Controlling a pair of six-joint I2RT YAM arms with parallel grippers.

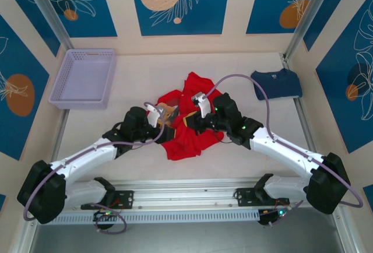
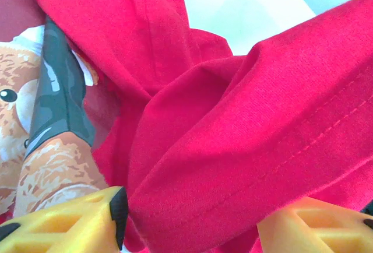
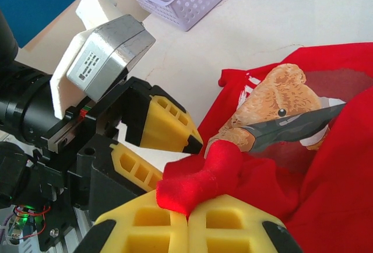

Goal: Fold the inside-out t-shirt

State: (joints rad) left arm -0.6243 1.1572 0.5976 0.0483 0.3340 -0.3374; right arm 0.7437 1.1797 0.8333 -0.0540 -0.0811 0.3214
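At the middle of the bench [image 1: 145, 72], the red t-shirt [image 1: 185, 142] is noted crumpled. A bunched fold is clamped in the right jaws; the left jaws are parted around another fold.

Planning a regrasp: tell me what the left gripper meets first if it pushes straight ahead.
The shirt: a thick red fold lies right ahead of the left gripper, between its open jaws, seemingly almost touching.
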